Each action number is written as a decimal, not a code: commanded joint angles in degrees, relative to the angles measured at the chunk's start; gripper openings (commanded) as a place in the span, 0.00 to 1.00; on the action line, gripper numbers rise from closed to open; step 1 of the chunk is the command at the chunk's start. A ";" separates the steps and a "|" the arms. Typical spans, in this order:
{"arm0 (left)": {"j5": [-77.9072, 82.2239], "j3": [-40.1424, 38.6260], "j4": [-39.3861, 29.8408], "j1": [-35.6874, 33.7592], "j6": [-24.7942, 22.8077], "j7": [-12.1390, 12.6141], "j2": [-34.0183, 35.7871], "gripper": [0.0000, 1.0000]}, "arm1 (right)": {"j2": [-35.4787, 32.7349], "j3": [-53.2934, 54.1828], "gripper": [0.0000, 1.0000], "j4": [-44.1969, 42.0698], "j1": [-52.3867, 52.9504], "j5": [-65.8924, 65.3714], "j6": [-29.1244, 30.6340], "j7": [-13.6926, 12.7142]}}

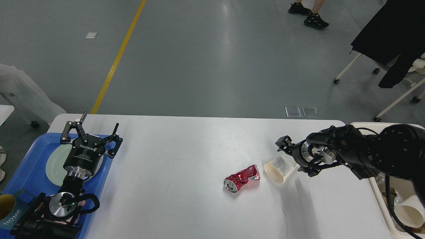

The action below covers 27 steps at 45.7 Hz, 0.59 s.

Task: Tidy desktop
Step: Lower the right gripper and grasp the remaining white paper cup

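Note:
The white desktop [172, 156] holds a crushed red can [241, 178] and, just right of it, a white paper cup [278, 169] lying on its side with its mouth facing left and toward me. My right gripper [294, 157] is low over the desktop and open. One finger lies on either side of the cup's closed end. At the far left my left gripper [89, 132] is open and empty above a pale green plate [54, 162] in the blue tray [26, 169].
A cream bin [382, 202] holding white cups [410, 210] stands off the desktop's right edge. A mug marked HOME [10, 210] sits in the tray's near corner. A person's feet and wheeled chair legs are on the floor beyond.

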 commanded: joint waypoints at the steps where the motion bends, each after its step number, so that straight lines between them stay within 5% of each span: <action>1: 0.00 0.00 0.00 0.00 -0.03 0.00 0.00 0.97 | 0.16 2.27 1.00 -2.39 -1.94 -0.64 -0.01 -0.05; 27: 0.00 0.00 0.00 0.00 -0.03 0.00 0.00 0.97 | 4.73 9.30 1.00 -13.64 -10.38 -9.34 -0.27 0.04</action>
